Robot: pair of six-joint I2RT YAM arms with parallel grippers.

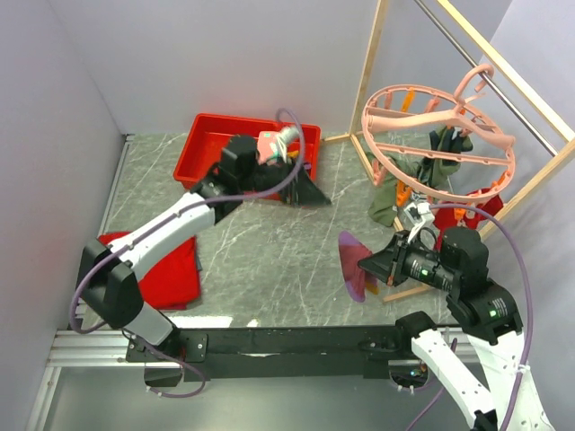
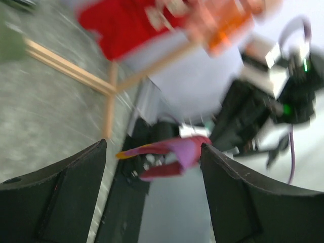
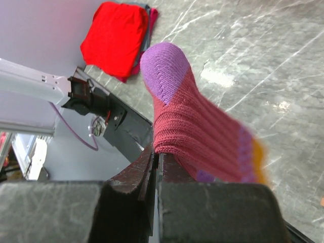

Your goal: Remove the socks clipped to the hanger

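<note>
Worktop (image 1: 269, 242): grey marble with white walls behind it and on the left; I see my two arms reaching in from the near edge.
Hanger (image 1: 431, 121): the pink ring hangs by its hook from the metal rod (image 1: 530, 184) above the far right corner, tilted, with clips dangling under it.
Clipped socks: I make out an olive green sock (image 1: 391, 197) and a red sock (image 1: 481, 202) hanging below the ring on the right side.
Maroon sock (image 3: 192, 121): ribbed maroon with a purple toe, off the hanger and held up over the worktop near the near edge, right of centre.
Right pincer (image 3: 157, 162): my fingers are pressed together on the middle of the maroon sock, and the toe sticks out away from them.
Left pincer (image 1: 305, 182): spread wide beside the near right corner of the red bin (image 1: 207, 148), with nothing between the fingers; my wrist view is blurred.
Pink sock (image 1: 269, 142): pink with mint, lying in the red bin at the far edge, partly behind my left arm.
Red cloth (image 1: 175, 269): flat at the near left corner.
</note>
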